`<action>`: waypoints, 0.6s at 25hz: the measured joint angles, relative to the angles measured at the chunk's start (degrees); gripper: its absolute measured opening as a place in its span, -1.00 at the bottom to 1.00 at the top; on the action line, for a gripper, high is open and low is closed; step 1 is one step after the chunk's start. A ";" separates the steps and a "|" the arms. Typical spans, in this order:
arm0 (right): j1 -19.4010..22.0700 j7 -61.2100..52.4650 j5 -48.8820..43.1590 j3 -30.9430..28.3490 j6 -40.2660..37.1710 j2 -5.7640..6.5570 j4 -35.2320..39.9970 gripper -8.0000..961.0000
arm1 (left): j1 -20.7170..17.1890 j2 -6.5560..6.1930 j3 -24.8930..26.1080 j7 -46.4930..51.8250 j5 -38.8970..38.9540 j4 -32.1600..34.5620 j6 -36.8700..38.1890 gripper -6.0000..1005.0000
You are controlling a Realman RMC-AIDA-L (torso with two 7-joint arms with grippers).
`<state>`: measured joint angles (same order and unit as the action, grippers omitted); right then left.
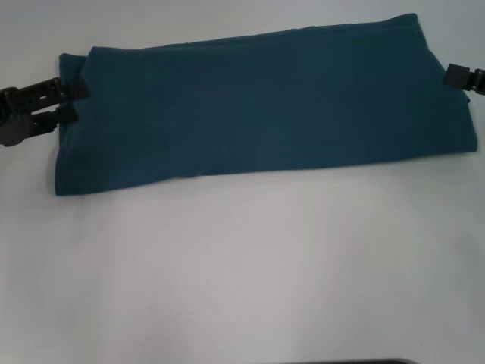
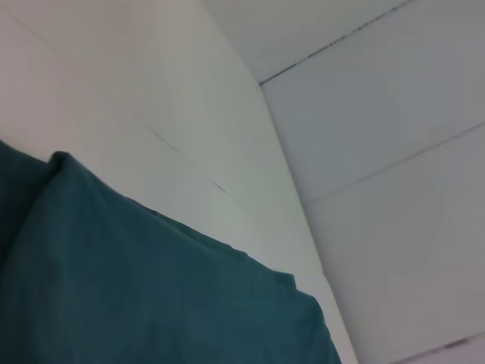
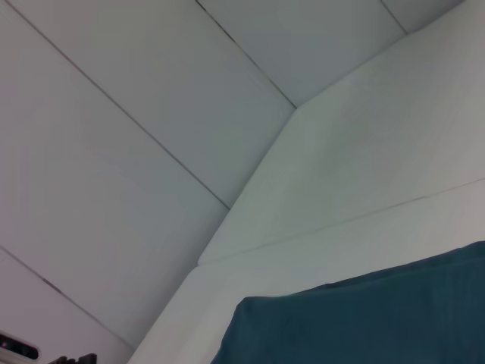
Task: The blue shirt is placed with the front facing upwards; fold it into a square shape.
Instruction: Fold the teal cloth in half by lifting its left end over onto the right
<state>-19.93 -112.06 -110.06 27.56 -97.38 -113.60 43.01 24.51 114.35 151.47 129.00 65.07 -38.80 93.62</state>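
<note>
The shirt (image 1: 258, 106) lies folded into a long band across the table's (image 1: 242, 273) far half, long axis left-right. Left gripper (image 1: 72, 101) is open above its left end; right gripper (image 1: 464, 77) is at the right end, its grip unclear.

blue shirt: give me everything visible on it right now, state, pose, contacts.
The dark teal-blue soft cotton shirt is folded into a long horizontal band, not yet a square, lying flat on the white table. No collar, sleeves or lettering show; only plain fabric with soft creases. Its right end sits slightly farther from the robot than its left. A second layer edge shows at the left end. The black left gripper is open above the left end; the black right gripper is at the right end. The left one doesn't grip it; whether the right one does is unclear.
</note>
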 joint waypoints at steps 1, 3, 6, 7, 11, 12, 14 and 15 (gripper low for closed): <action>-0.14 -0.01 -0.01 0.00 0.01 0.00 -0.01 0.87 | 0.03 0.01 0.00 0.68 0.00 0.00 -0.61 0.67; -0.45 -0.11 -0.03 0.00 0.05 -0.01 -0.03 0.87 | 0.26 0.40 0.02 3.18 -0.01 0.00 -3.15 0.67; -0.80 -0.23 -0.05 -0.03 0.17 -0.03 -0.21 0.87 | 1.20 2.33 -0.10 8.70 -0.01 0.02 -10.85 0.67; -0.96 -0.24 -0.06 -0.05 0.25 -0.02 -0.49 0.87 | 1.59 3.32 -0.12 10.27 0.00 0.02 -13.80 0.67; -1.26 -0.53 -0.07 -0.14 0.33 0.17 -1.24 0.87 | 3.37 5.69 -1.16 14.40 -0.45 0.94 -22.44 0.67; -1.23 -0.56 -0.07 -0.26 0.34 0.19 -1.25 0.87 | 3.78 5.73 -1.68 14.82 -0.64 1.72 -23.93 0.66; -1.16 -0.59 -0.07 -0.44 0.38 0.19 -1.29 0.87 | 4.67 5.49 -2.62 15.26 -0.81 3.61 -26.49 0.66; -1.15 -0.59 -0.07 -0.47 0.39 0.20 -1.34 0.87 | 4.97 5.32 -2.90 15.35 -0.83 4.37 -27.28 0.66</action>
<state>-21.08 -112.65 -110.13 27.09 -96.99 -113.40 41.67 29.48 119.67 148.58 144.35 64.24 -34.43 66.33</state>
